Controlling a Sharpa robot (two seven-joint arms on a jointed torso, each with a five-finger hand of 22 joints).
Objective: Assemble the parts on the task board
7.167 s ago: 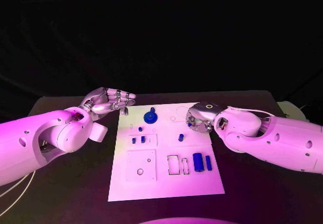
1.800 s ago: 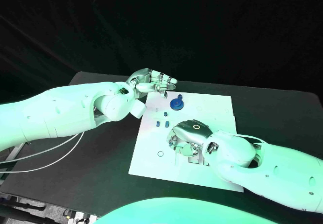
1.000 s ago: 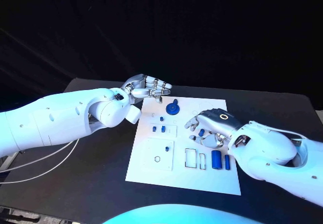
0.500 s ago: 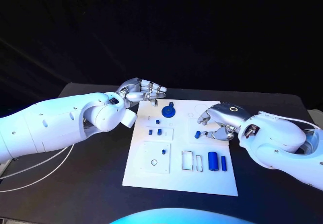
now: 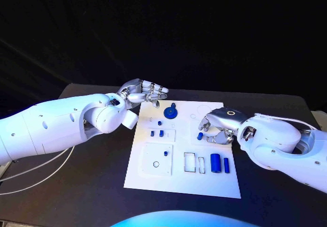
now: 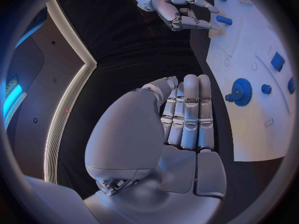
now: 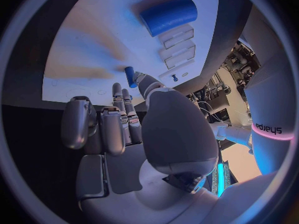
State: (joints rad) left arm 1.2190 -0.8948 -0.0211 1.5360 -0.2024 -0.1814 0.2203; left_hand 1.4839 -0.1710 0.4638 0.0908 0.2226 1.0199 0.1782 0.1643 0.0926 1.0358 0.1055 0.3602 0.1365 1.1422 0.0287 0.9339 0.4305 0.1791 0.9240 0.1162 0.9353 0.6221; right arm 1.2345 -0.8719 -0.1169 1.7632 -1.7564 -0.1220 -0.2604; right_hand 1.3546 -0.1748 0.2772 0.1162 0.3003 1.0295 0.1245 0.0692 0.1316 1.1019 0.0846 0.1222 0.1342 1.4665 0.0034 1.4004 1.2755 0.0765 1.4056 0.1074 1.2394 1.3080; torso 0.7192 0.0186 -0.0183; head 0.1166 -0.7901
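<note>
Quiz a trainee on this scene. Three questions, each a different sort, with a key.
1. True or false: the blue gear lies at the task board's edge nearest the robot.
2. Which hand has its fingertips at the small blue peg? A. left hand B. right hand
3. Fill in: the large blue cylinder lies nearer the robot's ____ arm.

Key:
1. False: the blue gear sits near the far edge of the task board, by the left hand.
2. B, the right hand.
3. right
</note>
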